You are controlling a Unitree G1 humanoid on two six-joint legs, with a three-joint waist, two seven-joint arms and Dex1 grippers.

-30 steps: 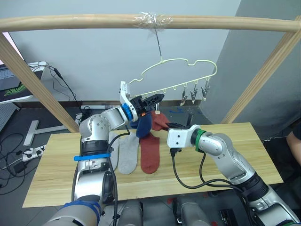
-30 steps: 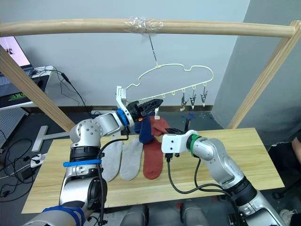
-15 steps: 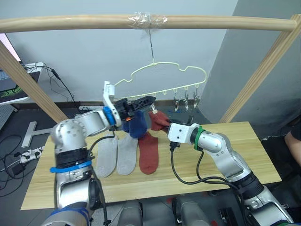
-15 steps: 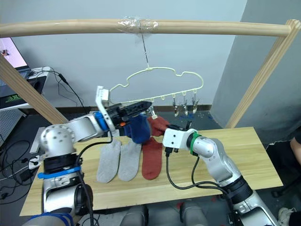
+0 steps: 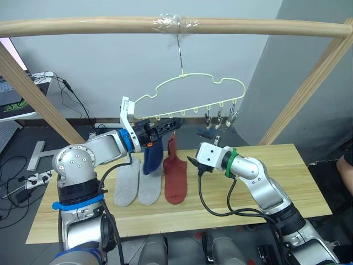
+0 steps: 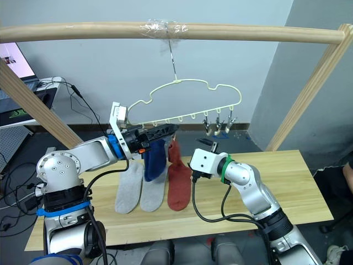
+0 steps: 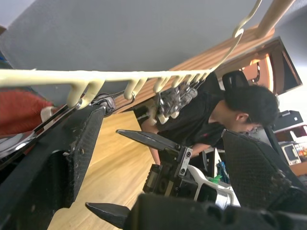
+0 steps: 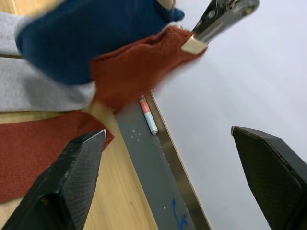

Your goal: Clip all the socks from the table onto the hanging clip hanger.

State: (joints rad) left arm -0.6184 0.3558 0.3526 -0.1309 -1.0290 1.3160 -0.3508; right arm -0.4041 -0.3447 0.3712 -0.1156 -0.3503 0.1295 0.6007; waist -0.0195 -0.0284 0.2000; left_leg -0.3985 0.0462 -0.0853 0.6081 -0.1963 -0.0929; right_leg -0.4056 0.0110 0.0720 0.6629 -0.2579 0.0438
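- The clip hanger (image 5: 190, 94) is hanging by its hook from the wooden bar (image 5: 83, 26), above the far edge of the table (image 5: 220, 207).
- The left gripper (image 5: 175, 121) is reaching up to the hanger's lower rail, its fingers standing apart beside the hanging red sock's clip; the fingertips are lying just under the rail.
- A blue sock (image 5: 153, 157) is dangling below the left gripper, beside the wrist; the leftmost clip is holding it.
- A rust red sock (image 5: 171, 148) is hanging from the second clip from the left, its cuff pinched in the metal jaws, as the right wrist view is showing.
- The right gripper (image 5: 198, 148) is hovering just beside the hanging red sock, fingers spread wide and gripping nothing.
- Two light grey socks (image 5: 138, 182) are lying flat on the table side by side, and a second rust red sock (image 5: 175, 185) is lying next to them.
- Three grey clips (image 5: 220, 118) are bunching together near the hanger's right end, all bare.
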